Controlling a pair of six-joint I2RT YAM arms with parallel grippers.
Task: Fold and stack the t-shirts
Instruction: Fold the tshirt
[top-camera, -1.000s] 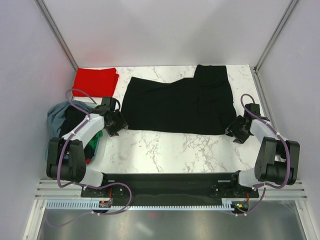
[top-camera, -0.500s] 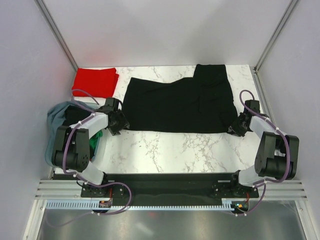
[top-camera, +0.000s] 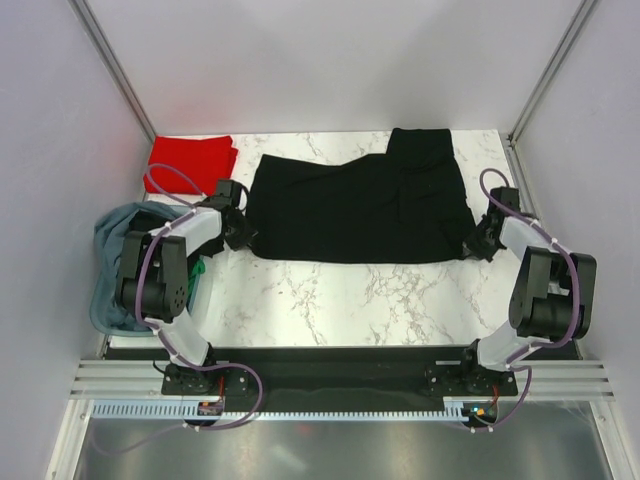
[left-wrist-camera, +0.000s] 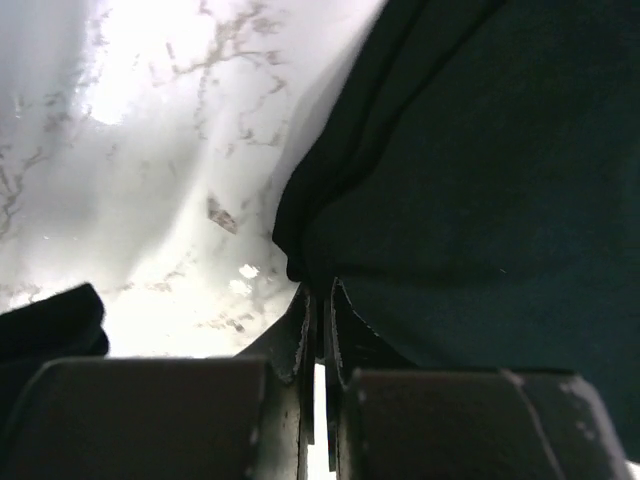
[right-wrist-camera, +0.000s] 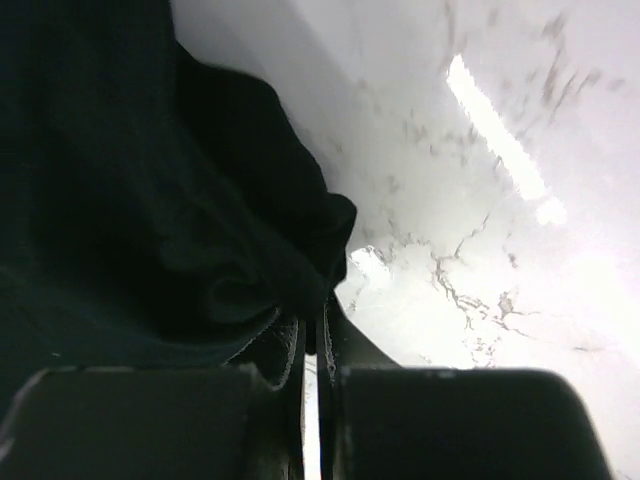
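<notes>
Folded red t-shirt (top-camera: 190, 163) at upper left. At mid-left, left hand (top-camera: 244, 234) pinched narrow on lower-left corner of black t-shirt (top-camera: 360, 205), spread flat across surface (top-camera: 330, 295) centre. At mid-right, right hand (top-camera: 478, 242) clamped narrow on its lower-right corner.

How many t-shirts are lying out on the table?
2: the big black t-shirt spread across the middle, and the red t-shirt folded at the far left corner. More may hide in the tub on the left.

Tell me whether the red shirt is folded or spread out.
Folded: the red shirt is a small neat rectangle at the far left, much smaller than the black shirt spread flat beside it.
</notes>
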